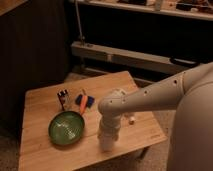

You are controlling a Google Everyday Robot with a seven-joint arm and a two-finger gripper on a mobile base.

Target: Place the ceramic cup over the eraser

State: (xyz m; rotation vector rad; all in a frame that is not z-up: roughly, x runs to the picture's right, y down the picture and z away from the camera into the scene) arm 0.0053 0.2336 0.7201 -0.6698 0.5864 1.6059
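The eraser point(62, 97), a small dark upright block with white marks, stands on the wooden table point(40, 100) at the back left. My gripper point(107, 141) points straight down near the table's front edge, well to the right and in front of the eraser, with the green bowl to the gripper's left. What shows at the gripper's lower end is white; the gripper sits low over the table. I cannot make out the ceramic cup as a separate thing; the gripper and wrist partly hide what is under them.
A green round bowl point(66, 128) sits front left. A blue object point(79, 100) and an orange object point(84, 104) lie beside the eraser. A small white thing point(131, 120) peeks out behind my arm. Dark shelving point(125, 55) stands behind the table.
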